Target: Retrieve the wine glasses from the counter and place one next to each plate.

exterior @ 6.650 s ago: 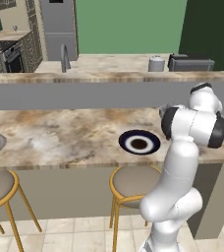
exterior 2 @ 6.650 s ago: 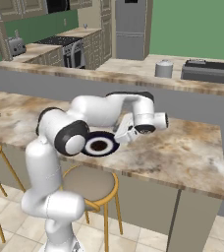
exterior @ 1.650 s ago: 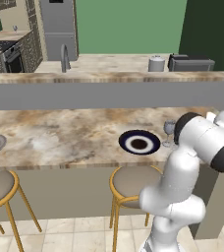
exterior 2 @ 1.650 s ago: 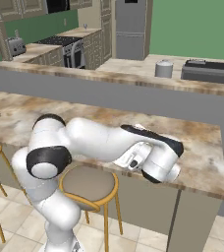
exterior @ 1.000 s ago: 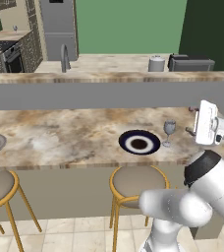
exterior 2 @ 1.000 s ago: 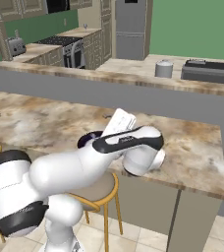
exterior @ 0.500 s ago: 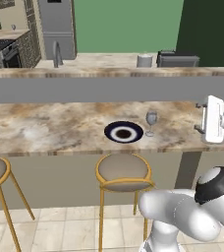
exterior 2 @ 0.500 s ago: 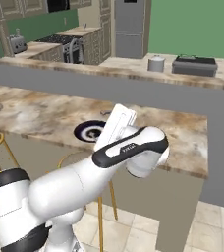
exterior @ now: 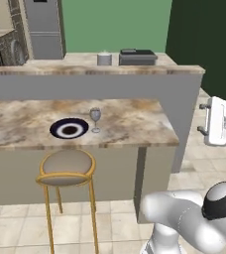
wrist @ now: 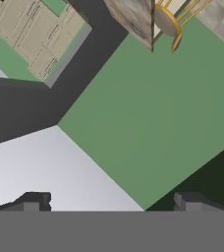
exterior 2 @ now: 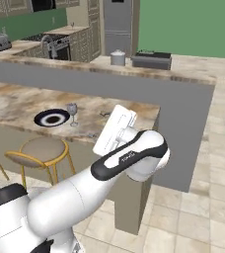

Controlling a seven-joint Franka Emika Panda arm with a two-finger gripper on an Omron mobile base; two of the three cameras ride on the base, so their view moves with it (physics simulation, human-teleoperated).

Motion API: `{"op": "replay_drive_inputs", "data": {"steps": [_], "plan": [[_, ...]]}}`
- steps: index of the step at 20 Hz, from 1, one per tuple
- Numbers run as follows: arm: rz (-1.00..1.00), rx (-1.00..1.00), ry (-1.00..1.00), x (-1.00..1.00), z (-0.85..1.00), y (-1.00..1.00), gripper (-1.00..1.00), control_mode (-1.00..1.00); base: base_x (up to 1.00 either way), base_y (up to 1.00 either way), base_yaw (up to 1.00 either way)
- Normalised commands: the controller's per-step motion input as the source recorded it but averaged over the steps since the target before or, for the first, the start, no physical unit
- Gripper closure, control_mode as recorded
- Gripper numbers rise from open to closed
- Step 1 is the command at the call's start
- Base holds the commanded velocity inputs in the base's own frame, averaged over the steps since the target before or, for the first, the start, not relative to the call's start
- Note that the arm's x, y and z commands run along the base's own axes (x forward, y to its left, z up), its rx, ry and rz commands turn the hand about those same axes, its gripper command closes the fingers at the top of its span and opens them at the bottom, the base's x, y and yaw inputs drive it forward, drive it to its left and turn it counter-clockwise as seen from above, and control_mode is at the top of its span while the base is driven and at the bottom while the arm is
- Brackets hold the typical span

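Bar top [exterior: 135,119] is sitting mid-frame in the left base view, grey-sided, stool [exterior: 66,166] under it at 7 o'clock. Plate [exterior: 69,129] is lying on the bar; one wine glass [exterior: 95,119] is standing upright just beside it at 3 o'clock, apart from the rim. Second glass: can't locate it. Gripper [wrist: 111,199] is pointing away at a green wall, fingers spread wide, nothing between them; the hand is hanging off the bar's far right end. Risks, my read: arm is folded bulky near the bar corner, so a swing while driving could be clipping the edge or toppling the placed glass.
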Motion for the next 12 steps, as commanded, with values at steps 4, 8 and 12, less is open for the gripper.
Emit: {"op": "replay_drive_inputs", "data": {"steps": [4, 8, 12], "plan": [[0.00, 0.00, 0.00, 0.00, 0.00, 0.00, -1.00, 1.00, 0.38, -1.00, 0.00], [0.00, 0.00, 0.00, 0.00, 0.00, 0.00, -1.00, 1.00, 0.64, -1.00, 0.00], [0.00, 0.00, 0.00, 0.00, 0.00, 0.00, -1.00, 1.00, 0.68, -1.00, 0.00]]}}
